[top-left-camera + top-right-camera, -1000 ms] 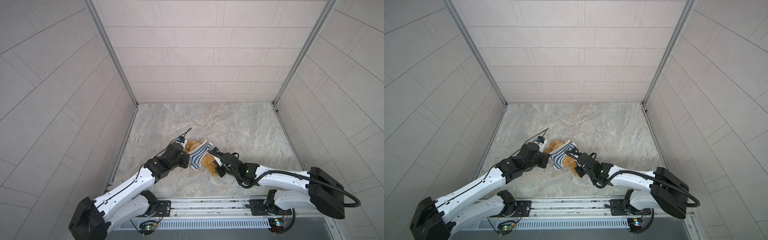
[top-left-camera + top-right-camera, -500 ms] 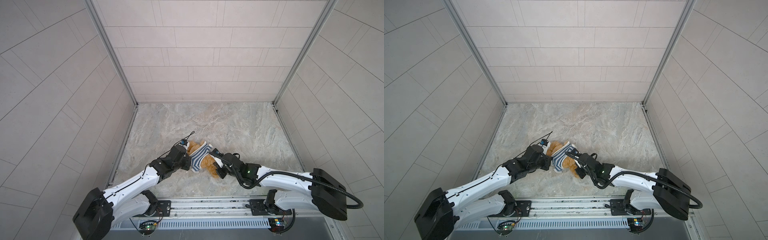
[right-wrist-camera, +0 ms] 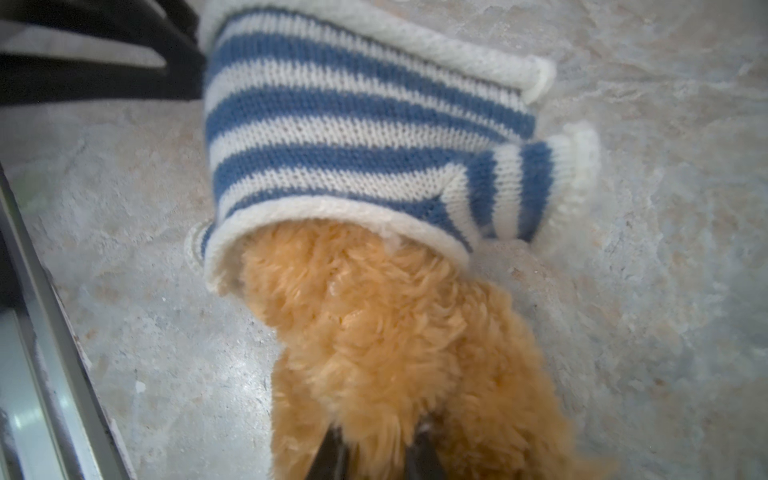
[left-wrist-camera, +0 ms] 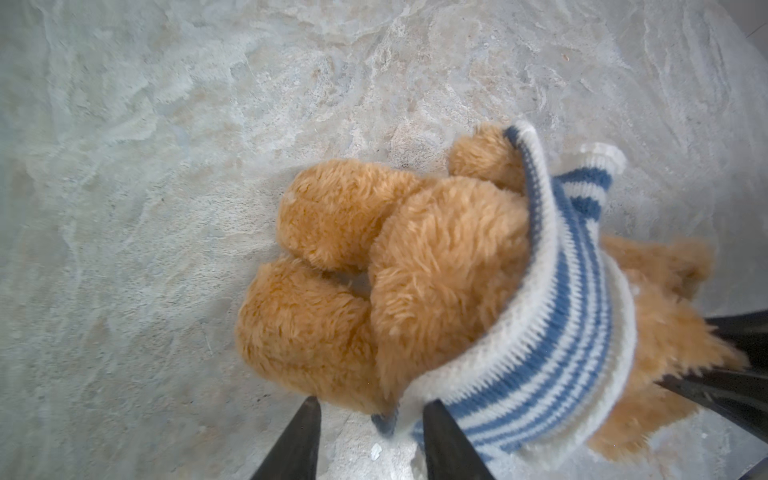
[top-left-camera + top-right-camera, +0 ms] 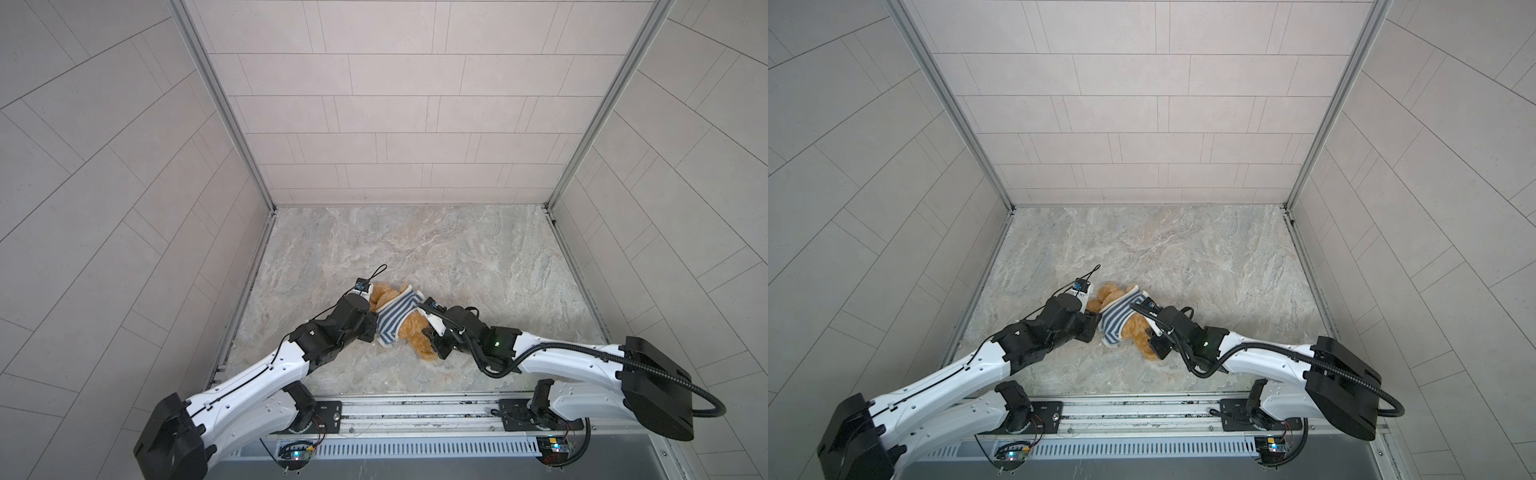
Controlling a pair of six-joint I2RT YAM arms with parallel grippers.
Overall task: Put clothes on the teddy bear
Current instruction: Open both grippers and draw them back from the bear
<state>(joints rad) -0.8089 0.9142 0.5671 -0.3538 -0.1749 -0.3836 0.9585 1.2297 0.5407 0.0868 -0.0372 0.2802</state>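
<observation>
The teddy bear (image 5: 417, 328) (image 5: 1136, 328) lies on the marble floor, golden-brown and fluffy, with the blue-and-white striped shirt (image 5: 395, 318) (image 5: 1116, 318) pulled over its middle. Round furry parts of the bear (image 4: 436, 257) stick out of one shirt opening. The head comes out of the other hem. My left gripper (image 4: 372, 409) (image 5: 375, 327) is open at the shirt (image 4: 561, 332), its edge lying loose between the fingers. My right gripper (image 3: 376, 440) (image 5: 428, 332) stands slightly open, its fingertips buried in head fur beyond the shirt (image 3: 353, 124).
Tiled walls close in the floor (image 5: 415, 249) on three sides. The metal base rail (image 5: 415, 409) runs along the front, and its edge (image 3: 41, 332) shows close to the bear. Both arms meet at the bear, near the front and left of the middle.
The left jaws have opened and let go of the shirt edge. The right jaws have parted a little in the fur. The bear and shirt have barely shifted.
</observation>
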